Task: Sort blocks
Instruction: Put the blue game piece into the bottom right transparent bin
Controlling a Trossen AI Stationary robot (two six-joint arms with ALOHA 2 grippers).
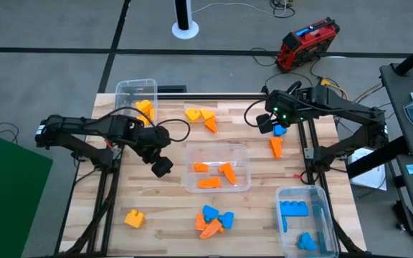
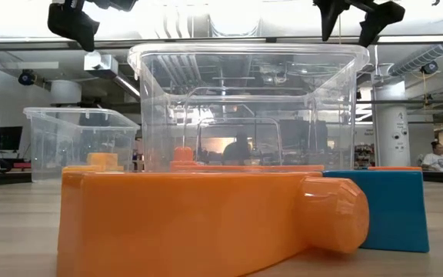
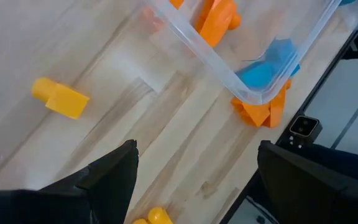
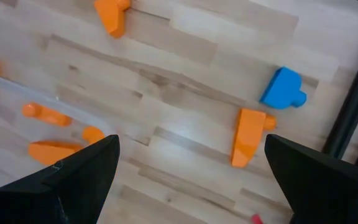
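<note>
At the table's near edge, about 6 o'clock from the middle bin [image 1: 244, 154], lies a heap of blue and orange blocks [image 1: 214, 221]. A lone yellow block [image 1: 134, 218] sits at 7 o'clock, and at 4 o'clock the right bin [image 1: 321, 197] holds blue blocks [image 1: 295, 208]. The middle bin holds orange blocks [image 1: 216, 175].

The left gripper [image 1: 162, 166] hovers just off the middle bin's 9 o'clock side, its jaws spread wide with nothing between them; its wrist view shows bare wood between the fingers [image 3: 114, 174].

At 2 o'clock from the middle bin an orange wedge [image 1: 276, 147] lies on the wood, with a blue block [image 1: 279, 131] just beyond it. The right gripper [image 1: 265, 123] hangs over that spot, jaws also wide apart and holding nothing.

Farther off, at 12 o'clock, are a yellow pair [image 1: 198, 114] and an orange piece [image 1: 211, 125]. The far-left bin [image 1: 124, 89] at 10 o'clock holds yellow blocks [image 1: 145, 109].
</note>
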